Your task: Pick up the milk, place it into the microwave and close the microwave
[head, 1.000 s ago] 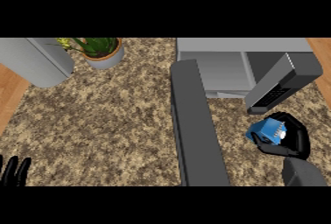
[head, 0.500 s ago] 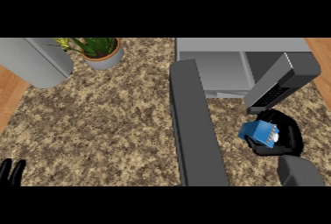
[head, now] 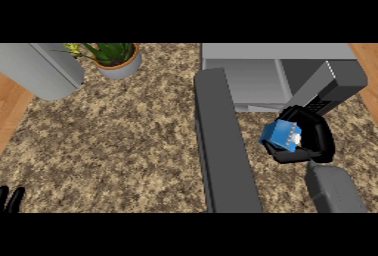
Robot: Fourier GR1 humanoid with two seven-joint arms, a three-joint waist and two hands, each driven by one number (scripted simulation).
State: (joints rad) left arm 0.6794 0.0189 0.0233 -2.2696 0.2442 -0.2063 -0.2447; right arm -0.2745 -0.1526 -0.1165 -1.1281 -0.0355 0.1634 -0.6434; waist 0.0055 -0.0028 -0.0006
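Observation:
The milk [head: 281, 135] is a small blue carton with a white cap, tilted and lifted above the counter. My right hand [head: 313, 138] is curled round it from the right, just in front of the microwave's opening. The microwave [head: 251, 80] stands at the back right with its light grey inside showing. Its dark door [head: 221, 145] swings out toward me, left of the carton. Only the fingertips of my left hand [head: 10, 199] show at the lower left edge, straight.
A potted plant [head: 114, 59] stands at the back, left of the microwave. A grey rounded appliance [head: 37, 67] fills the back left corner. The microwave's dark control panel [head: 332, 87] angles out on the right. Speckled counter [head: 111, 140] spreads across the left half.
My right hand has carried the milk up and to the left, closer to the microwave's opening. The left hand has slid a little left.

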